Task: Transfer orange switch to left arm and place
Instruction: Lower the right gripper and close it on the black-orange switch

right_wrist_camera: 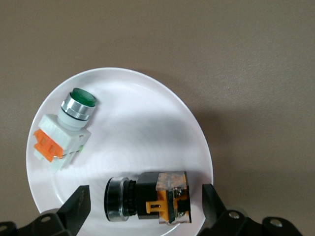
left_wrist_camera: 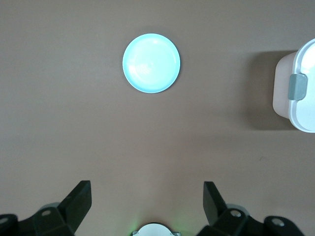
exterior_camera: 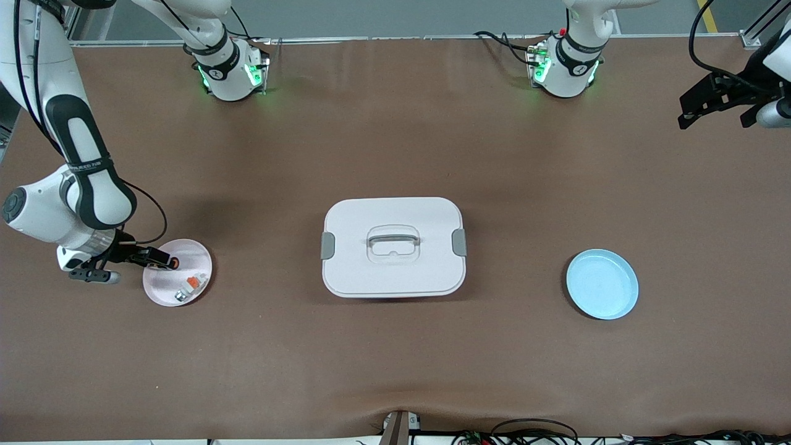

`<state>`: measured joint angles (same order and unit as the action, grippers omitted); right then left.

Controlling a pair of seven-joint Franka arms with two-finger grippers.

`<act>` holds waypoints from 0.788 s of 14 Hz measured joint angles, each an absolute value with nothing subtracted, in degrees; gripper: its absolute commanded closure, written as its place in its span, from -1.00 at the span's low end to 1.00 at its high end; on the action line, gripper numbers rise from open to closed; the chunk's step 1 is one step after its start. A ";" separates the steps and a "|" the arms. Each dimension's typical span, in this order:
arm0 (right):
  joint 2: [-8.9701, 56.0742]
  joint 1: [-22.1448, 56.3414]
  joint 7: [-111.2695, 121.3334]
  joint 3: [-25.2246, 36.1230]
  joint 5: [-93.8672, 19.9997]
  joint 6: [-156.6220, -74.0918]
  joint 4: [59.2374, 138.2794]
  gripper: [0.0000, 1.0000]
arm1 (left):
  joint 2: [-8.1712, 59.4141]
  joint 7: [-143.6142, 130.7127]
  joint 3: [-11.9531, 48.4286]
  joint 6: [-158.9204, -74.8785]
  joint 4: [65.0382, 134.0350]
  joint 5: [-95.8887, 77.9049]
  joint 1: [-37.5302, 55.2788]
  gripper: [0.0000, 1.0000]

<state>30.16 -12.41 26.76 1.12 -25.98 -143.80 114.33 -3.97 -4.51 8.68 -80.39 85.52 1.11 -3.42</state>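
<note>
The orange switch [right_wrist_camera: 156, 197] lies on its side in the pink plate [right_wrist_camera: 138, 123], black with an orange-yellow patch. My right gripper [right_wrist_camera: 146, 201] is open and low over the plate, one finger on each side of the switch with a gap at both. In the front view the right gripper [exterior_camera: 165, 260] is at the plate [exterior_camera: 185, 250], and the switch's orange end [exterior_camera: 175, 262] shows at its tip. The white box [exterior_camera: 393, 246] stands mid-table. My left gripper [exterior_camera: 695, 108] waits open and empty, high over the left arm's end of the table [left_wrist_camera: 146, 194].
A white-grey switch with an orange tab and green cap [right_wrist_camera: 64, 130] lies in the same plate, also seen in the front view [exterior_camera: 193, 282]. A blue plate [exterior_camera: 602, 283] sits toward the left arm's end, also in the left wrist view [left_wrist_camera: 151, 63] with the box's corner [left_wrist_camera: 298, 93].
</note>
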 measured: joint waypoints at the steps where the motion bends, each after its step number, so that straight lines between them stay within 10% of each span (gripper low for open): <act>1: 30.16 -12.30 26.78 1.09 -25.98 -143.80 114.59 -1.00 | -3.97 -4.51 8.68 -80.39 85.52 1.11 -3.42 -1.00; 9: 30.29 -12.13 26.78 1.03 -25.98 -143.80 115.00 -1.00 | -3.97 -4.51 8.68 -80.39 85.52 1.11 -3.42 -1.00; 10: 30.29 -12.13 26.79 1.03 -25.98 -143.80 115.00 -0.56 | -3.97 -4.51 8.68 -80.39 85.52 1.11 -3.42 -1.00; 11: 30.29 -12.13 27.22 1.03 -25.98 -143.78 115.00 0.68 | -3.97 -4.51 8.68 -80.39 85.52 1.11 -3.42 -1.00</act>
